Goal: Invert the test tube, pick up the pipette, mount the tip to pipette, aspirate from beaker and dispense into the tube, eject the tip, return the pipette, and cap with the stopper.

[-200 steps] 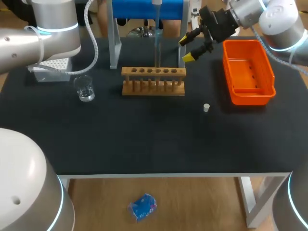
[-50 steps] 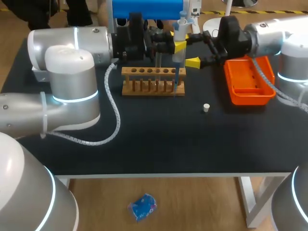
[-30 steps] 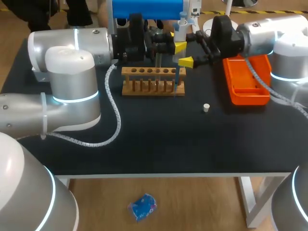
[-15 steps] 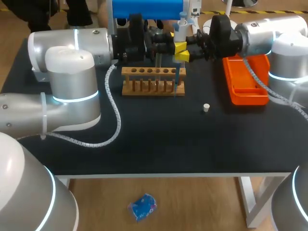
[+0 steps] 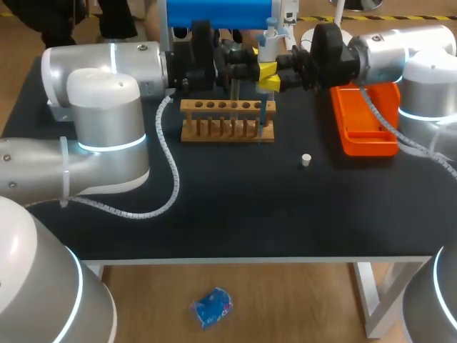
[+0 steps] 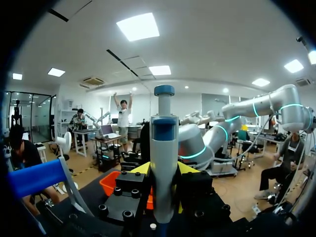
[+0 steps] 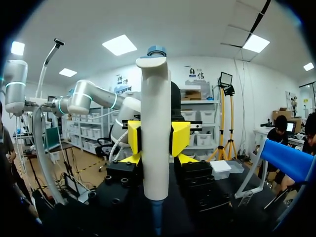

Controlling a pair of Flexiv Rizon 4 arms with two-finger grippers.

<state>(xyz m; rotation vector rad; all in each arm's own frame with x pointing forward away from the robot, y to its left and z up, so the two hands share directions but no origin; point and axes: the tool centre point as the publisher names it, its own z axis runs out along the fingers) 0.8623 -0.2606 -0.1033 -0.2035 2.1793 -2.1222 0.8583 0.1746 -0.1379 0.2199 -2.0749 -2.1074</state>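
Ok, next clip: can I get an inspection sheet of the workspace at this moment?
Surface: black table, no spills seen.
Job's things: pipette upright above the wooden rack; stopper loose on the table, right of the rack; orange bin at the right; beaker on the table near the blue stand's foot.
Clutter: nothing seen.
Grippers: left gripper is shut on the pipette and right gripper is still closing on it, from opposite sides.
Cables: white hose from the left arm hangs down to the table, left of the rack.
Surroundings: blue stand behind the rack.
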